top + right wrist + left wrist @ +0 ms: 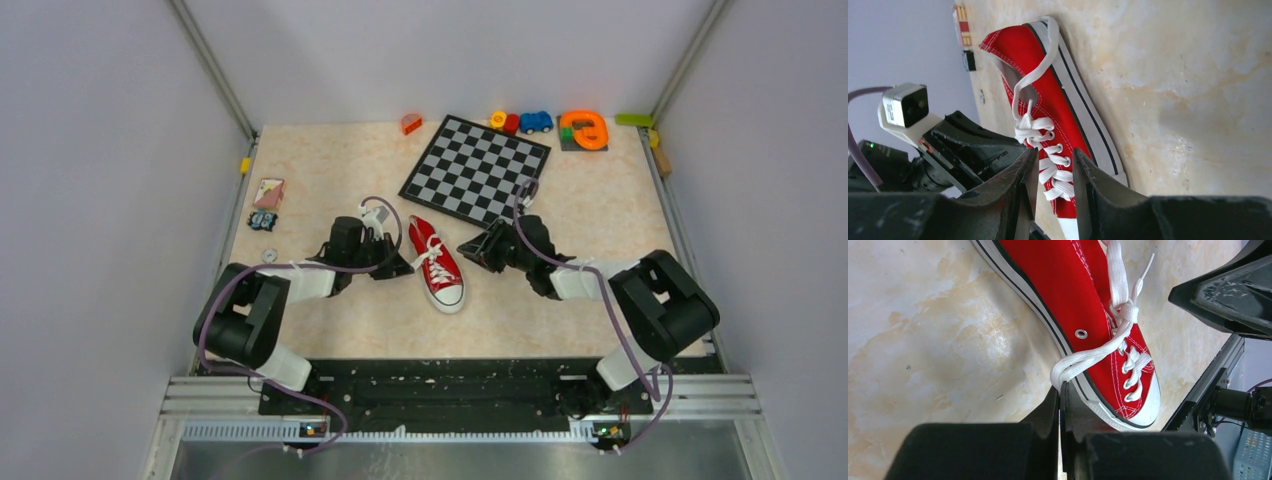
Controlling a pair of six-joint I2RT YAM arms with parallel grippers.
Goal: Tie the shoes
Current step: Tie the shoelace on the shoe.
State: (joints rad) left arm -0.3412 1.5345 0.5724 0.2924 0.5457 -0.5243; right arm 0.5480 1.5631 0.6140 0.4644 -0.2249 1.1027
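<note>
Sneaker (437, 262), one only, red with white laces (1034, 125), lies mid-table (330, 160) on its sole, toe toward the arm bases, between the two grippers. From the left: one pink card (268, 192) and one small black item (263, 221) sit near the table's edge. Next is the left gripper (1061, 386), fingers pressed together on the end of one lace loop (1075, 364) that crosses the white sole edge. Right of the sneaker, the right gripper (1054, 152) has its jaws spread apart with nothing between them, close by the laces. Behind lie one checkerboard (475, 170) and one blue toy car (536, 121).
</note>
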